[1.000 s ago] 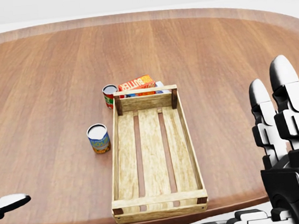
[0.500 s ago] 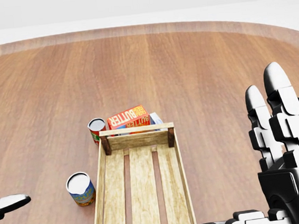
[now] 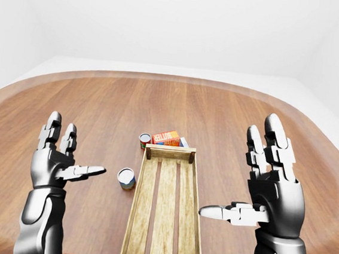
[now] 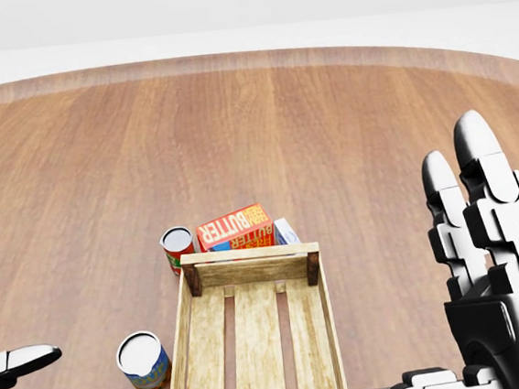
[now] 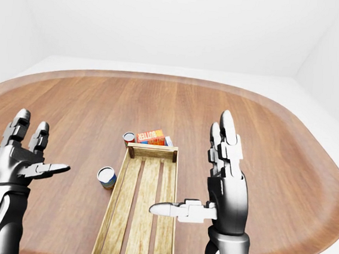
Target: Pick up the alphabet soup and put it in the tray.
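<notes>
The alphabet soup can (image 4: pixel 144 361) stood upright on the wooden table (image 4: pixel 347 149) just left of the slatted tray (image 4: pixel 255 342); left hand (image 3: pixel 57 161) and right hand (image 3: pixel 269 184) hovered empty, fingers spread

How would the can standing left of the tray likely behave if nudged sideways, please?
The can stands upright on the smooth table, so it would probably slide. It is a rigid cylinder; tipped over, it would likely roll. The tray close beside it might stop it.
</notes>
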### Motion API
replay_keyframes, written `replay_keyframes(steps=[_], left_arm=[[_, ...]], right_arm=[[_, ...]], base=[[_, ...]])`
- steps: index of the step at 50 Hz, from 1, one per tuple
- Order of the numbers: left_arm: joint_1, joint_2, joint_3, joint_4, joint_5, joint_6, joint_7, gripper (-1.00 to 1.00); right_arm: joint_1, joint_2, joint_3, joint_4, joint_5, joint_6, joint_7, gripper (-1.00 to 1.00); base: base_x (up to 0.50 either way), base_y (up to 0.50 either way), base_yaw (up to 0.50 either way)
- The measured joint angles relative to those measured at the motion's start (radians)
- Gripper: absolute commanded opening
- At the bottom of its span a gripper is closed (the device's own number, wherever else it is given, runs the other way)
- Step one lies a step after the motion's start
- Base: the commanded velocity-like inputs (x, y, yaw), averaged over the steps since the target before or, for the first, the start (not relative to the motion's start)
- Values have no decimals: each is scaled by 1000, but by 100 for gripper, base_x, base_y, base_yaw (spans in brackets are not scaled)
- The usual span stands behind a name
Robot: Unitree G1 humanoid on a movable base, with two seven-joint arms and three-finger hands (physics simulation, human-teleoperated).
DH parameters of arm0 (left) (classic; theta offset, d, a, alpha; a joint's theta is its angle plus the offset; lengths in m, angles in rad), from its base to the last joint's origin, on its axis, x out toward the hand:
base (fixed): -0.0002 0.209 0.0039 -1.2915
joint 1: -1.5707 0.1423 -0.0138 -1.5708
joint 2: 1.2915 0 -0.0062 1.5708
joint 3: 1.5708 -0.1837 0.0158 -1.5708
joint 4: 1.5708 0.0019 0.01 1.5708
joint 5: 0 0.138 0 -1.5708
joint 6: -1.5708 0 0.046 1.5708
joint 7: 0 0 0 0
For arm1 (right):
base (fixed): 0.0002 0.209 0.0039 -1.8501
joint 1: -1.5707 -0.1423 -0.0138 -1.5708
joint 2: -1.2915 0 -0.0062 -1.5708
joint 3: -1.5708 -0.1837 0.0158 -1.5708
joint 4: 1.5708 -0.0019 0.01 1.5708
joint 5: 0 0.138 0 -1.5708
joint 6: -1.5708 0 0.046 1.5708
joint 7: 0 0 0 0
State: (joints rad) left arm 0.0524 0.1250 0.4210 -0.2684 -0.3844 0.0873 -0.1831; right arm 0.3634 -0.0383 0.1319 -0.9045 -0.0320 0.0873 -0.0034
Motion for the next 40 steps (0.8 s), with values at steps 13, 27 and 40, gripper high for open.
replay_keyframes(steps=[13, 27, 40], left_arm=[[9, 5, -14, 16, 30, 0, -14, 100], [-7, 47, -74, 44, 370, 0, -82, 100], [-108, 99, -149, 220, 691, 0, -88, 100]], right_arm=[[4, 0, -1, -1, 9, 0, -2, 97], [7, -2, 2, -5, 12, 0, -5, 96], [10, 1, -11, -13, 19, 0, 3, 97]], base=[[19, 1, 0], [0, 0, 0], [0, 0, 0]])
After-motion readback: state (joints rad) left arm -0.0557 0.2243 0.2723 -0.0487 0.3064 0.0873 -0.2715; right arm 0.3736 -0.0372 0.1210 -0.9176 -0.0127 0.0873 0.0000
